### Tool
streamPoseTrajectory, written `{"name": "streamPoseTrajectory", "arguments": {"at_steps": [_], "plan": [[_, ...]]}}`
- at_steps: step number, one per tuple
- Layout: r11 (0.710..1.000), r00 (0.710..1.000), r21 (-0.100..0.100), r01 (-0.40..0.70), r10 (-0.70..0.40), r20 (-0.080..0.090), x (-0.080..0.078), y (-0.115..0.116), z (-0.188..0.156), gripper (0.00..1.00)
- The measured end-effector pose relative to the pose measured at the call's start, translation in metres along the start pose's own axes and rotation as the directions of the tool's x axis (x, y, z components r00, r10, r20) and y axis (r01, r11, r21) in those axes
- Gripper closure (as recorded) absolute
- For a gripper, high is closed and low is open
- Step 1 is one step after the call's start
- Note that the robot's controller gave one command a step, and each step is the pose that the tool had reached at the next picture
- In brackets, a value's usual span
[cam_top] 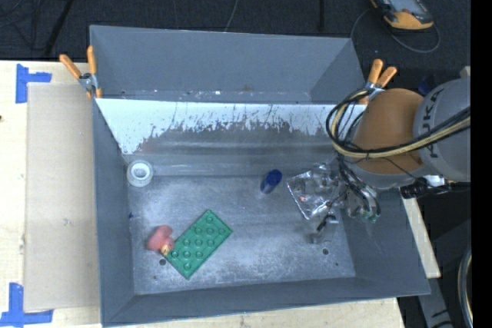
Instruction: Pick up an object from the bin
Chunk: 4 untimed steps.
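Note:
My gripper (pixel 332 213) is low over the right part of the bin floor, under the orange cover of the wrist. Right against it on its left lies a crumpled piece of clear, shiny plastic (pixel 307 190); whether it is gripped is hidden. A small blue cap-like thing (pixel 270 181) lies just left of the plastic, apart from the gripper.
A green studded building plate (pixel 199 243) lies slantwise at the front left, with a small pink-red thing (pixel 160 239) touching its left end. A small clear tape roll (pixel 140 173) sits by the left wall. Bare floor stretches between the plate and the gripper.

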<state>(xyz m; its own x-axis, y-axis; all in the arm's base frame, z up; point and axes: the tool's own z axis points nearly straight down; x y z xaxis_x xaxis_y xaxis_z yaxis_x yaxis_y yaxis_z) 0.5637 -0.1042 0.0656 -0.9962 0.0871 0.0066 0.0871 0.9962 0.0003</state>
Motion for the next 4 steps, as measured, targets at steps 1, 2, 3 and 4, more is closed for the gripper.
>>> {"name": "streamPoseTrajectory", "arguments": {"at_steps": [1,2,3,4], "plan": [[0.999,0.999,0.0,-0.044,0.044,0.01,-0.0243,-0.0239,-0.0045,0.0],[0.999,0.999,0.0,-0.041,0.041,0.01,-0.0246,-0.0232,-0.0044,0.0],[0.999,0.999,0.0,-0.039,0.039,0.01,-0.0247,-0.0226,-0.0043,0.0],[0.999,0.999,0.0,-0.037,0.037,0.011,-0.0249,-0.0221,-0.0042,0.0]]}}
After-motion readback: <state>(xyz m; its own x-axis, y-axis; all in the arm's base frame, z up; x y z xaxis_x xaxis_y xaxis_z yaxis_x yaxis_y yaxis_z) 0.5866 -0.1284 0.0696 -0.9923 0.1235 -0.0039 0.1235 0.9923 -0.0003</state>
